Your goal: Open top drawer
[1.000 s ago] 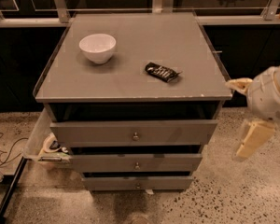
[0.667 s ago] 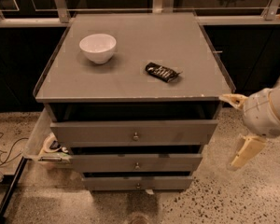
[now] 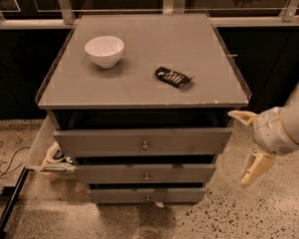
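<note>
The top drawer (image 3: 109, 141) is the widest grey front on the cabinet, with a small round metal knob (image 3: 145, 145) at its centre. A dark gap shows between it and the cabinet top (image 3: 139, 91). Two slimmer grey drawers (image 3: 114, 174) sit below it. My gripper (image 3: 247, 142) is just off the right end of the top drawer's front, at about its height. It is open, with one cream finger (image 3: 241, 116) above and the other below, and it holds nothing. It does not touch the knob.
A white bowl (image 3: 104, 51) and a dark snack packet (image 3: 173, 76) lie on the cabinet top. A clear side bin (image 3: 40, 146) holding a tape roll hangs on the cabinet's left side. Cables (image 3: 0, 158) lie on the speckled floor at left. A railing runs behind.
My gripper has moved down and slightly left, closer to the right end of the top drawer. The drawers, bowl and packet have not moved.
</note>
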`<action>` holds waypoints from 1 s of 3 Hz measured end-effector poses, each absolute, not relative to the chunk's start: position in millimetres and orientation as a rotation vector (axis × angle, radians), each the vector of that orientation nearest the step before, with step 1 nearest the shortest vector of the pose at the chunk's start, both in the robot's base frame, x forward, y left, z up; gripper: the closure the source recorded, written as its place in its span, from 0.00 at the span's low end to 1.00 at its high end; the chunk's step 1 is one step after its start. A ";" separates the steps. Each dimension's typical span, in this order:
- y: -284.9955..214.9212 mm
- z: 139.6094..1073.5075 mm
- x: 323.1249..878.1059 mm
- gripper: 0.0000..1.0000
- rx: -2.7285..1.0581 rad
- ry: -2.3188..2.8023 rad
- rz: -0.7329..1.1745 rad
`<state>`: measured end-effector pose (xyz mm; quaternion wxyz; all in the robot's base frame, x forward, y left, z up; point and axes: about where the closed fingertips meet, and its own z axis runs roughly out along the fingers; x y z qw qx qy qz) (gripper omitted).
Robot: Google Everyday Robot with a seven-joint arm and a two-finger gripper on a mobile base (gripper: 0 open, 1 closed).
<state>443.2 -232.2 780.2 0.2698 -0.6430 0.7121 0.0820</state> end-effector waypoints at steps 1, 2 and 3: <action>-224.1 779.1 442.1 0.00 -1.748 1.901 0.222; -204.0 754.8 450.2 0.00 -1.773 1.870 0.244; -182.9 719.9 468.8 0.00 -1.778 1.843 0.235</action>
